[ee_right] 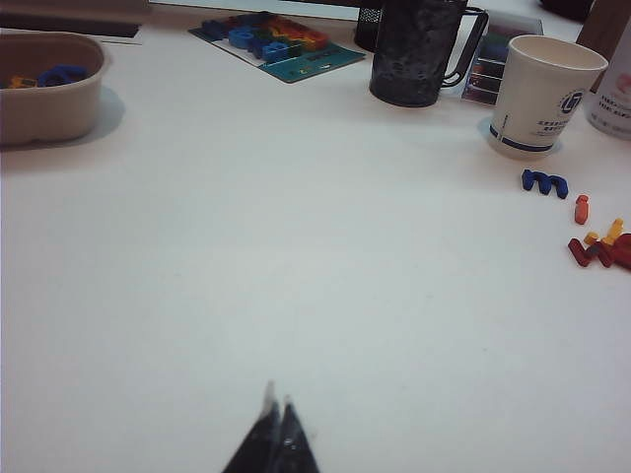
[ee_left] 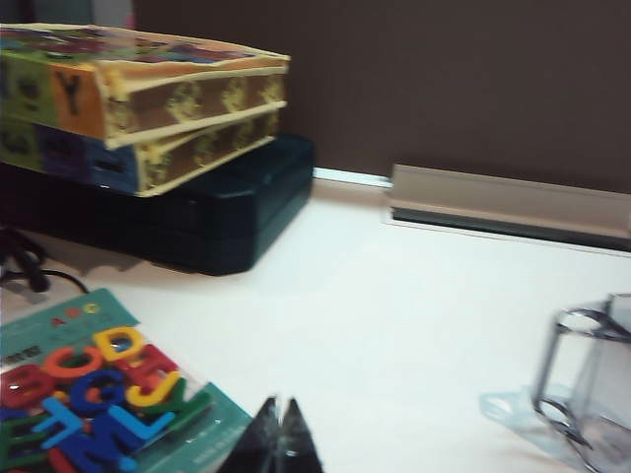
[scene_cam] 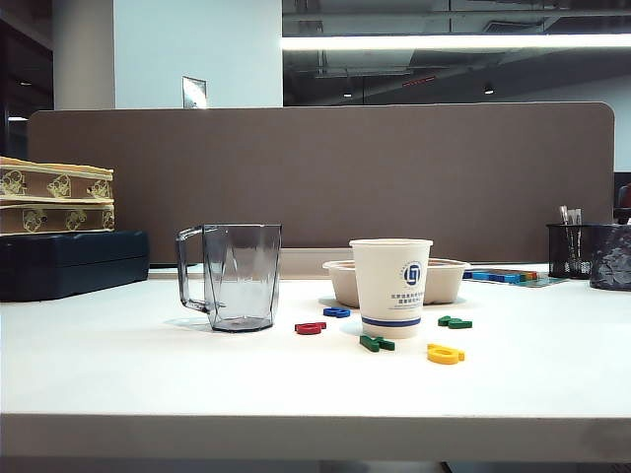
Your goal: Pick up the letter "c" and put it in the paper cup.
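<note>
Five small plastic letters are lying around the white tapered paper cup with the blue logo (scene_cam: 391, 287), which is standing just right of centre in the exterior frame, in front of the shallow beige bowl (scene_cam: 446, 279); the clear grey handled mug (scene_cam: 234, 276) is standing to its left; the cup's inside is hidden, and the orange-red letter "c" cannot be told in any view; the left gripper (ee_left: 279, 439) is hanging with its tips pressed together above the white table (ee_left: 394, 325), beside a green packet of coloured letters (ee_left: 94, 394); the right gripper (ee_right: 276, 434) is likewise closed on nothing, over bare tabletop.
</note>
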`<state>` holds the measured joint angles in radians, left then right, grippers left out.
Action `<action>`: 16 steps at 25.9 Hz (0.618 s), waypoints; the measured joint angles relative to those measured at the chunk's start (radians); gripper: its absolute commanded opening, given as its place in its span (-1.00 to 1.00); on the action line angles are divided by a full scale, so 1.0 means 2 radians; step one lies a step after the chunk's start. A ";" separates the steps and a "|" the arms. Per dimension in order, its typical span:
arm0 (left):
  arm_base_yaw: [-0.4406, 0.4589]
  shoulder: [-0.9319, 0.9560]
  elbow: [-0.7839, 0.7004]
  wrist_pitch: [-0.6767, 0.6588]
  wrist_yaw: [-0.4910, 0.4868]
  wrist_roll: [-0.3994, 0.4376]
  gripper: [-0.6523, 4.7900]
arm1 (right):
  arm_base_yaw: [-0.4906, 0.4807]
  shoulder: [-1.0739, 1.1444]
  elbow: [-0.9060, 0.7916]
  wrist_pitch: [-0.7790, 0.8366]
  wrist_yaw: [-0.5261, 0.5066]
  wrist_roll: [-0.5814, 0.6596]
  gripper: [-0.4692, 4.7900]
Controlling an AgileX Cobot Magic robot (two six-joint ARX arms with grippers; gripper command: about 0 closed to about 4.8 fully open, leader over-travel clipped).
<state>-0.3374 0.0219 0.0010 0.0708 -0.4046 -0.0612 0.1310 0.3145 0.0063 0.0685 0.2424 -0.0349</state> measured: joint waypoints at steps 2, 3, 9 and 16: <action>0.016 -0.003 0.000 0.000 0.000 0.000 -0.78 | 0.000 0.000 0.000 0.000 0.000 0.000 -0.82; 0.025 -0.003 0.000 0.000 0.000 0.000 -0.78 | 0.000 0.000 0.000 0.000 0.000 0.000 -0.82; 0.079 -0.011 0.000 -0.006 0.000 0.000 -0.78 | 0.000 0.000 0.000 0.000 0.000 0.000 -0.82; 0.127 -0.011 0.000 -0.010 0.000 0.000 -0.78 | 0.000 0.000 0.000 0.000 0.000 0.000 -0.82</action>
<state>-0.0830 -0.0002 0.0010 0.0509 -0.4049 -0.0612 0.1310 0.3145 0.0063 0.0685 0.2424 -0.0349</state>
